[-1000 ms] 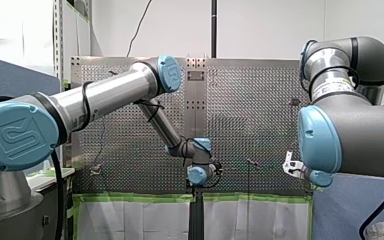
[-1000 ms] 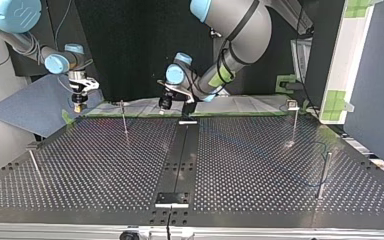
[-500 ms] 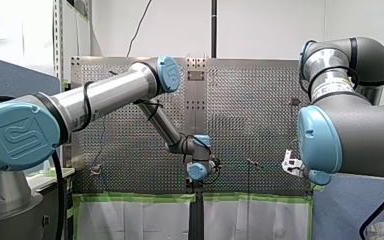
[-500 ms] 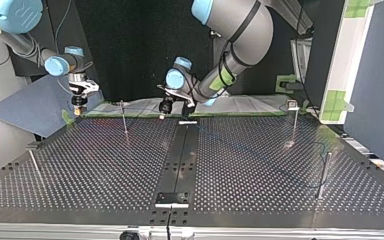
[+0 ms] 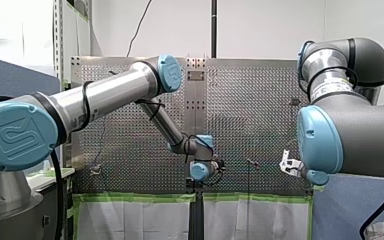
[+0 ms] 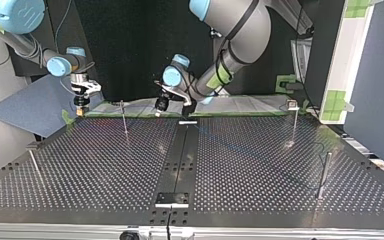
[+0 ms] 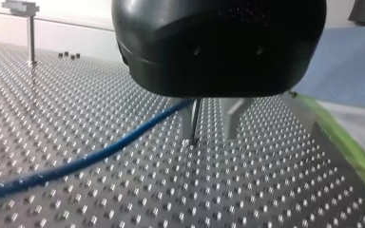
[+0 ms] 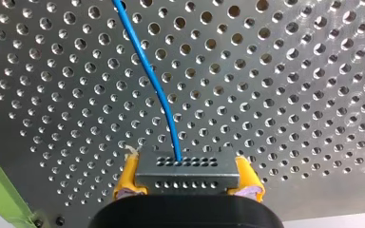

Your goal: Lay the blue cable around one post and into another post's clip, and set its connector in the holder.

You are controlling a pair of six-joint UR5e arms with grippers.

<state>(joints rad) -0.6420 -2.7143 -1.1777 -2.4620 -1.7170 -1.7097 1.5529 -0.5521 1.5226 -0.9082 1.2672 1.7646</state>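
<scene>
1. The worktop [image 6: 260, 190] is dull sheet metal punched with even rows of round holes, with a dark strip down its middle.
2. My left claw [image 7: 209, 137] has a glossy, rounded black body and two flat metal fingers. They stand apart, bare worktop shows between them, and they clamp nothing. The cable runs up beside one finger. Unclamped like this, it could slip free during a sweep.
3. My right claw [image 6: 81, 109], at the upper left of the top view, is closed with its yellow pads on the connector.
4. The posts are thin, smooth upright rods: one [image 6: 124, 120] left of centre, and another [image 6: 293, 122] at the right with a small clip head. A low pass could knock one, or the cable could ride over its top.
5. The blue cable [image 7: 100, 154] is thin, round and smooth-sheathed. It curves across the worktop and is already round one post. Too much tension would drag on the connector.
6. The connector [image 8: 187, 167] is a small grey block with rows of tiny holes. A tug could twist it in the pads, so it meets the holder askew.
</scene>
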